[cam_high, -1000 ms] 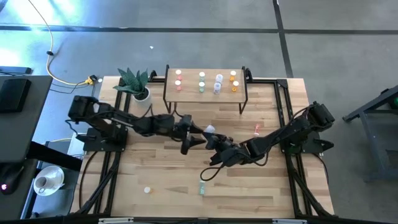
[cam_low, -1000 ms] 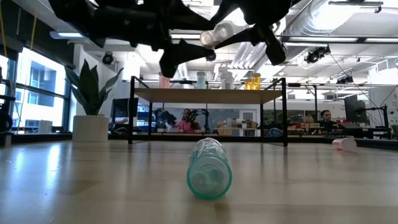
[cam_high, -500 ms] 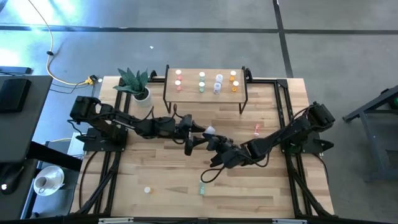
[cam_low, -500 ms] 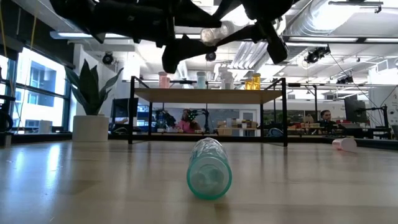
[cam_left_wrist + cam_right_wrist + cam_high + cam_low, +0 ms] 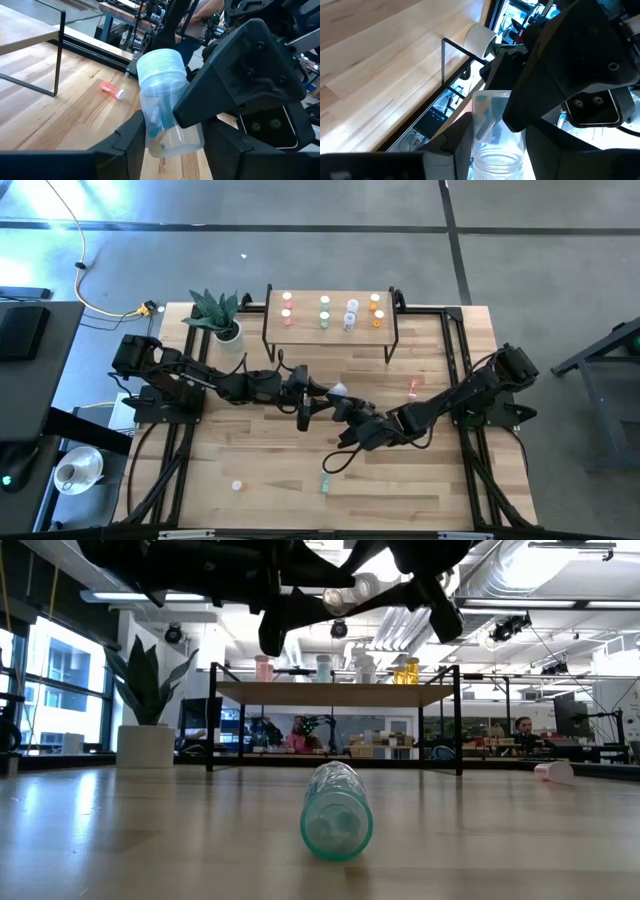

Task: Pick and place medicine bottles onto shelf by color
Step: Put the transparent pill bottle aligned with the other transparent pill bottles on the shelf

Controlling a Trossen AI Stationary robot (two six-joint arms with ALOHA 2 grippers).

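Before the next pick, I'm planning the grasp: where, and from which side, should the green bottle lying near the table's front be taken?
Grip the green bottle at mid-body from straight above, closing across its round sides. It lies flat with one end pointing at the table's front edge, so the sides are open. The right hand holds a clear bottle in the air, with the left hand right at it.

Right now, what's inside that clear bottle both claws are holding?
The clear bottle, white-capped, held between the left gripper and right gripper, shows small bluish bits inside; what they are is unclear.
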